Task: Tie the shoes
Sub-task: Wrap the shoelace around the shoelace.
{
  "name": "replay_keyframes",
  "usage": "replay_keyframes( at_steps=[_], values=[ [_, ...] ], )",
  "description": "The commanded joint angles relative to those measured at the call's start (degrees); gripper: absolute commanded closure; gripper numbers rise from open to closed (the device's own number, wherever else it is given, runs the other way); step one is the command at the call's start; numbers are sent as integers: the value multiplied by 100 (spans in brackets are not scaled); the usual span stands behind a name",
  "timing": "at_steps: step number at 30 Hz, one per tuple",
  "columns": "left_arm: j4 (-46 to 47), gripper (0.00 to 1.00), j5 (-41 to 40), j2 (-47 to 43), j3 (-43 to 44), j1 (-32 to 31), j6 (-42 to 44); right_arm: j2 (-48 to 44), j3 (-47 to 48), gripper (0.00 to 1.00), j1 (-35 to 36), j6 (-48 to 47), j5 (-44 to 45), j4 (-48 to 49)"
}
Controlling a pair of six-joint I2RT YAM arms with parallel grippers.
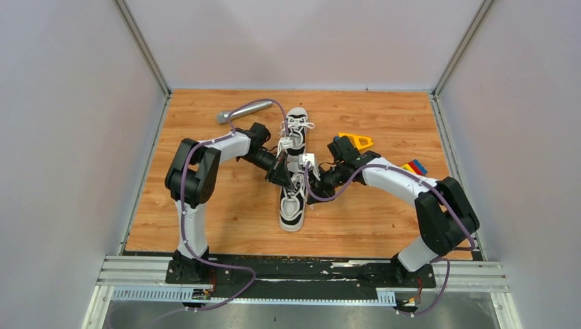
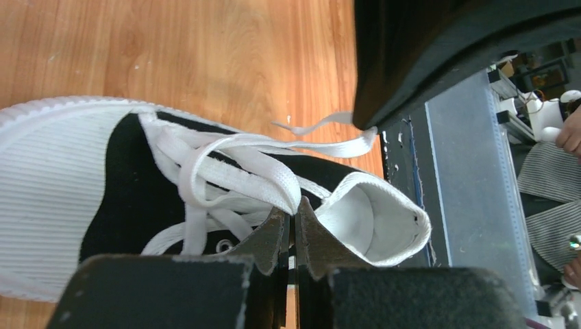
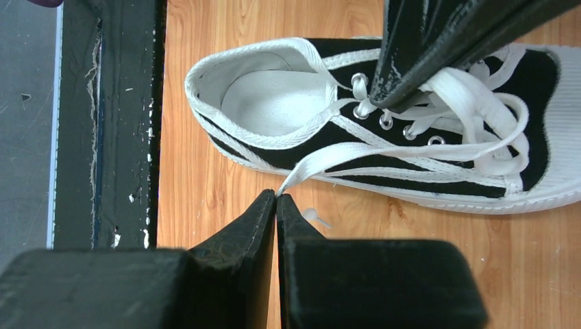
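A: Where are the shoes?
B: Both are on the table (image 1: 205, 212), in one line. The near shoe (image 1: 293, 205) has its opening toward the arm bases. The far shoe (image 1: 296, 127) lies straight beyond its toe. The arms cover the spot between them, so I can't tell whether they touch.
A: And the left gripper?
B: The left gripper (image 2: 293, 223) is over the near shoe's tongue. Its fingers are pinched together on a lace (image 2: 240, 168) just ahead of the opening.
A: The right one?
B: The right gripper (image 3: 276, 203) sits low over the wood, just off the near shoe's right side by the heel. Its tips are clenched on a lace end (image 3: 322, 163). That strand curves from the tips along the shoe's side to the loops.
A: How close are the two?
B: Near. A left finger hangs over the near shoe's eyelets in the right wrist view.
A: Is the near shoe tied?
B: Not yet. Its laces lie loose and crossed over the tongue.
A: Anything else?
B: A grey cylinder (image 1: 244, 110) lies beyond the near shoe to the left. A yellow piece (image 1: 357, 142) and coloured blocks (image 1: 414, 166) lie to its right.
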Motion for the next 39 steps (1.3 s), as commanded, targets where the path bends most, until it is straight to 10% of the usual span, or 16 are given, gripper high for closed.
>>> replay_keyframes(
  at_steps=[1, 14, 24, 39],
  values=[
    [-712, 100, -332, 271, 386, 30, 71, -391, 89, 93, 17, 24, -220, 222],
    [-81, 100, -1427, -174, 424, 18, -1910, -819, 215, 94, 196, 152, 25, 225],
    [-1962, 100, -1990, -153, 1489, -93, -1332, -690, 497, 95, 439, 136, 368, 199],
    [-2411, 100, -2699, -259, 1984, -523, -993, -641, 591, 95, 588, 102, 622, 199]
  ],
)
